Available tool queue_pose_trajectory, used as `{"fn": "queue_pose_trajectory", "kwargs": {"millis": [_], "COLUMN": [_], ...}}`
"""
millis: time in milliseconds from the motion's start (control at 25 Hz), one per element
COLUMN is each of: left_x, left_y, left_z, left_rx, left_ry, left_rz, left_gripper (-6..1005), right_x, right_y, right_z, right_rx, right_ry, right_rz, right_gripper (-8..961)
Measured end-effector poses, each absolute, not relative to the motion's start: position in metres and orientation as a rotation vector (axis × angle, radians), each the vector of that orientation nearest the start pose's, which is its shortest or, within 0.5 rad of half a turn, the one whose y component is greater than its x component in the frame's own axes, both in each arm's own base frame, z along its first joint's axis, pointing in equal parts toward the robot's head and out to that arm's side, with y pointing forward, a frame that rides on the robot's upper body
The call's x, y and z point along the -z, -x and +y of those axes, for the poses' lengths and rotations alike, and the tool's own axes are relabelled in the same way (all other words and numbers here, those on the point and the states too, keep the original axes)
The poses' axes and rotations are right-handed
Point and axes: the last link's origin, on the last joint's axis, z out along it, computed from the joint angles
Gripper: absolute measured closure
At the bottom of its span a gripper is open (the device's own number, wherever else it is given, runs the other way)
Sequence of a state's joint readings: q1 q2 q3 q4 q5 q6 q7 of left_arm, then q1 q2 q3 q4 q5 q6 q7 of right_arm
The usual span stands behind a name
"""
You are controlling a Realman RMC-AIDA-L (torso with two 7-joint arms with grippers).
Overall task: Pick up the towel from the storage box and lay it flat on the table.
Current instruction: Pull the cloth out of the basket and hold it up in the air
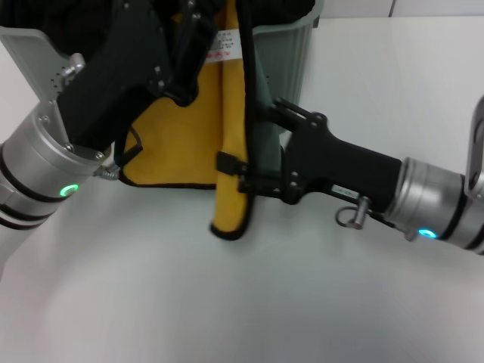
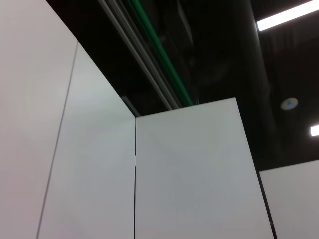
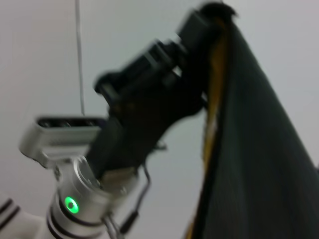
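The towel (image 1: pixel 181 144) hangs in the air in front of the storage box (image 1: pixel 291 57), its mustard-yellow face and white care tag (image 1: pixel 224 42) towards me. My left gripper (image 1: pixel 187 72) is shut on its upper part. My right gripper (image 1: pixel 236 175) reaches in from the right and is open at the black-edged hanging fold lower down. The towel's lowest end hangs just above the table (image 1: pixel 227 302). The right wrist view shows the towel's dark teal-grey face (image 3: pixel 254 149) and the left gripper (image 3: pixel 207 25) holding its top. The left wrist view shows only ceiling and white panels.
The sage-green box stands at the back behind the towel; its left wall (image 1: pixel 30 53) shows beside my left arm. White tabletop spreads in front and to the right (image 1: pixel 393 91).
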State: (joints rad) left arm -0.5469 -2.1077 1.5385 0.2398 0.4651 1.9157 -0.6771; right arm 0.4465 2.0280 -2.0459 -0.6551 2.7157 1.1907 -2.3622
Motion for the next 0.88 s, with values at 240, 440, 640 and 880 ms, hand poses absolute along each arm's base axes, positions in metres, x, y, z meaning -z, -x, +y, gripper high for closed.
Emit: {"fn": "queue_pose_trajectory", "kwargs": {"millis": [240,440,640,880], "left_x": [-0.001,-0.003,-0.003,-0.004], "left_y": [0.177,0.177,0.178,0.183], "left_z": [0.293,0.293,0.292,0.290], "left_rx": [1.815,1.817,1.812,1.801], "left_ry": [1.994,1.984,1.977,1.971], "left_rz": [0.010,0.017,0.013,-0.002], "left_gripper": [981,981,980,980], "right_x": [0.086,0.092,0.097,0.094], "right_y": [-0.190,-0.203,-0.209,-0.219], "right_z": [0.301,0.292,0.280,0.264], "right_rx": [-1.154,-1.101,-1.095,-1.120], "right_ry": [2.531,2.565,2.609,2.615], "right_rz": [0.318,0.336,0.325,0.307], "right_gripper": [105,172,228,225]}}
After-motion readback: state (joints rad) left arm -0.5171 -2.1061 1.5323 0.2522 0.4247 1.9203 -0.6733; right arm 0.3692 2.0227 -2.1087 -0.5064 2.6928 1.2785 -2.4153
